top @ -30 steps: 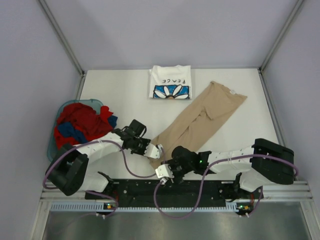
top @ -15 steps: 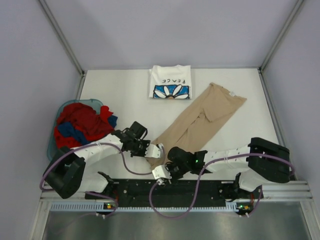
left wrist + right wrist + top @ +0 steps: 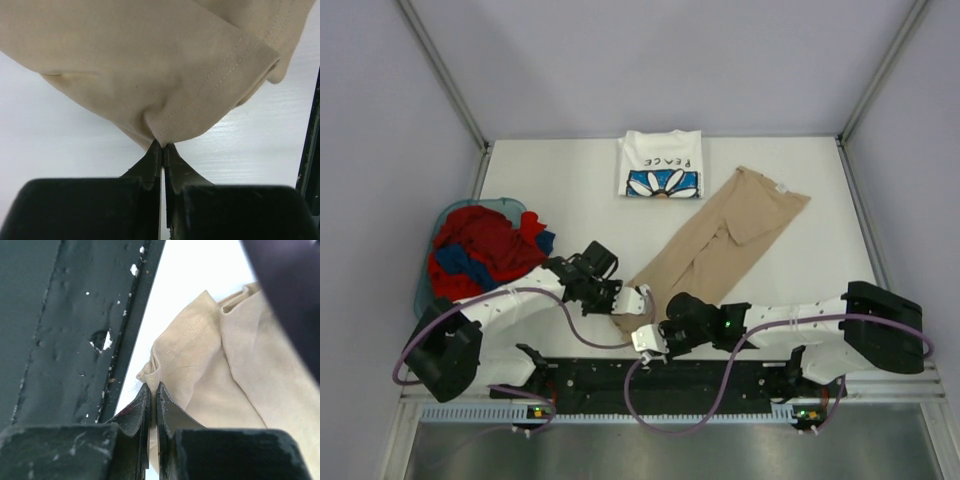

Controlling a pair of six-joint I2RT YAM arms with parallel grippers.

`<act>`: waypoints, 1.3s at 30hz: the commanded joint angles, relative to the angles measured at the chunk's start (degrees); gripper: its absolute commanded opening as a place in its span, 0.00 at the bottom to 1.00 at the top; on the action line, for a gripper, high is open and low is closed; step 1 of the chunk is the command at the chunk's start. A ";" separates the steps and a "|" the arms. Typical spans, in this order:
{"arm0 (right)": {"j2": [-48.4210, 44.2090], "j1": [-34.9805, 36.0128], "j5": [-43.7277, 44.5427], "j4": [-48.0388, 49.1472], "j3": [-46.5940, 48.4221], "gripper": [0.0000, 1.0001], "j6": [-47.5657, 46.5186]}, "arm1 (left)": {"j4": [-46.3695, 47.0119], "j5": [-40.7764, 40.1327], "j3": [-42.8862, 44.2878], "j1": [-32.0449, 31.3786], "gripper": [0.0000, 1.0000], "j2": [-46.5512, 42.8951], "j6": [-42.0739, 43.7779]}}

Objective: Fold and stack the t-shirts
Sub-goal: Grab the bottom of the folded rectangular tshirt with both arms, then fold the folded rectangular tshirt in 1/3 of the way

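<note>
Both grippers pinching the tan shirt's bottom hem

The left gripper [image 3: 161,145] and right gripper [image 3: 152,390] are each clamping the tan t-shirt [image 3: 720,240] at lower centre (it is lying diagonally toward upper right). The folded daisy shirt [image 3: 662,165] is waiting at top; spreading the hem looks next, calling for matched pulls.

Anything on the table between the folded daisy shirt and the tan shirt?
No. In the top view, only bare table separates the daisy shirt from the tan shirt.

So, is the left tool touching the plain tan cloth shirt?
Touching. The left wrist view shows the left tool shut on the stitched hem of the tan shirt.
</note>
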 commanded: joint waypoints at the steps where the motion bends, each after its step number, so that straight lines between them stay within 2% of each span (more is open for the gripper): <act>1: -0.72 -0.13 3.82 1.43 -0.26 0.00 -1.81 | -4.05 3.94 1.30 -0.46 0.00 -1.11 1.58; 8: -5.28 -0.48 1.27 -0.77 -0.08 0.00 -0.15 | -8.62 2.63 2.43 -0.55 0.00 -4.72 1.33; 13: -11.07 -6.01 1.97 0.28 -0.16 0.00 11.61 | -11.08 2.10 11.12 -0.55 0.00 -1.04 -1.31; 17: -19.41 -13.91 3.20 2.65 -4.11 0.00 20.94 | -12.75 0.70 21.75 -0.55 0.00 5.63 -2.89; 20: -24.43 -23.56 1.81 5.54 -9.46 0.00 27.53 | -12.32 0.08 30.01 -0.55 0.00 13.00 -3.77; 23: -26.02 -32.45 3.20 8.18 -12.12 0.00 34.02 | -11.70 -1.67 38.53 -0.73 0.00 21.62 -5.79; 26: -27.52 -38.00 5.31 11.43 -13.70 0.00 37.82 | -13.45 -2.47 49.16 -0.90 0.00 30.32 -8.25; 33: -21.47 -50.65 0.13 16.54 -17.39 0.00 47.57 | -11.36 -3.70 62.55 -1.87 0.00 42.90 -9.66; 39: -20.14 -54.09 5.40 20.14 -18.62 0.00 51.19 | -6.96 -6.86 68.18 -3.98 0.00 49.85 -10.27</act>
